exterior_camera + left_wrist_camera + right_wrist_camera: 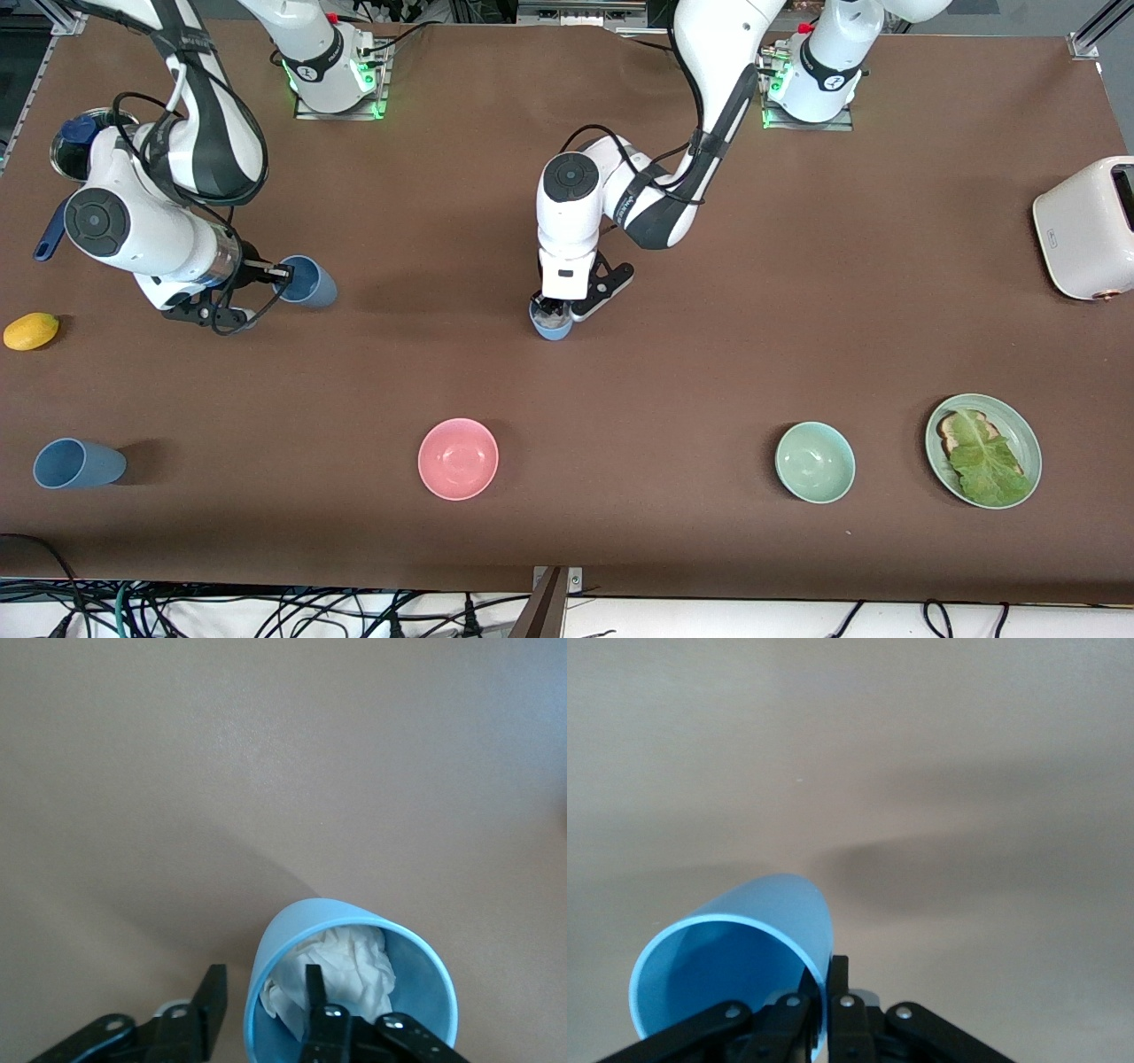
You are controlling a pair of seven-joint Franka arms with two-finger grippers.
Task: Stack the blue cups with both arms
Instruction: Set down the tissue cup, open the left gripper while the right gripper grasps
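brown worktop (709, 337) under both arms. right end effector (824, 997) pinched tight on rim of tilted blue cup (307, 281), over right arm's end. left end effector (261, 992) partly open astride wall of upright paper-filled cup (416, 992) mid-worktop, one finger inside; third cup (78, 463) on its side, nearer front camera.

Three light-blue cups: upright cup (552, 324) at surface centre, white crumpled paper inside; tilted cup (308, 281) at 9 o'clock, raised; third cup (78, 463) on side, 8 o'clock.
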